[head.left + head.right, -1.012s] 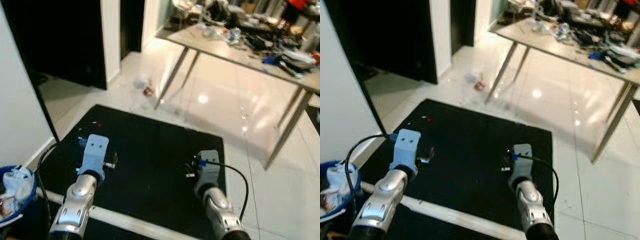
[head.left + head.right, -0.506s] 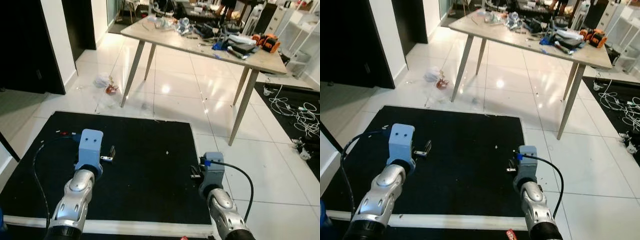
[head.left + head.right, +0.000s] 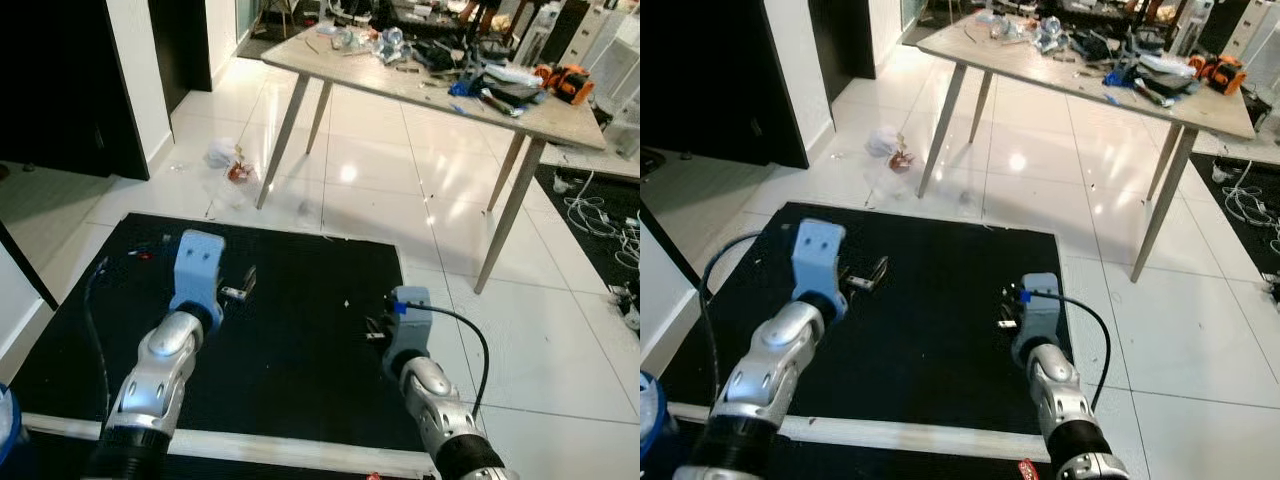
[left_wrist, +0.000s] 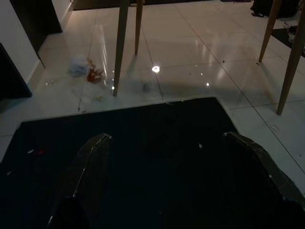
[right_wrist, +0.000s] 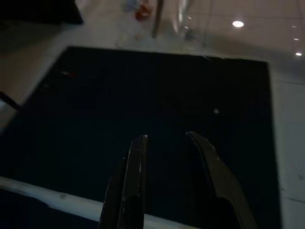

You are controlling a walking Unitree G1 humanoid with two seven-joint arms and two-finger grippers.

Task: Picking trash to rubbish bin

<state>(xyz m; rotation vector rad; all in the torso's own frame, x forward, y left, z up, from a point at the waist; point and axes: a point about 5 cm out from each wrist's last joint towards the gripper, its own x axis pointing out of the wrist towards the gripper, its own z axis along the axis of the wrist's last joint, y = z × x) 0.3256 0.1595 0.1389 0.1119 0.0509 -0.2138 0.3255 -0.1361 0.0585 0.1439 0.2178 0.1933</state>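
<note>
A small heap of crumpled white and red trash (image 3: 226, 161) lies on the white tile floor beside a table leg, past the far edge of the black mat (image 3: 300, 330). The same trash (image 4: 86, 71) lies far ahead of my left gripper (image 4: 167, 137), which is open wide and empty above the mat. My right gripper (image 5: 167, 137) hovers low over the mat, open by a narrower gap and holding nothing. The rim of the blue rubbish bin (image 3: 648, 405) sits at my near left.
A cluttered table (image 3: 430, 80) on slanted legs (image 3: 280, 130) stands beyond the mat. Cables (image 3: 600, 200) lie on the floor at far right. A dark doorway (image 3: 60, 80) is on the left. A white strip (image 3: 250, 448) and a red scrap (image 3: 1025, 467) border the mat's near edge.
The camera has swung right, away from the bin, bringing the table and floor trash into fuller view. Both arms stay held out before me; the left reaches slightly further forward.
</note>
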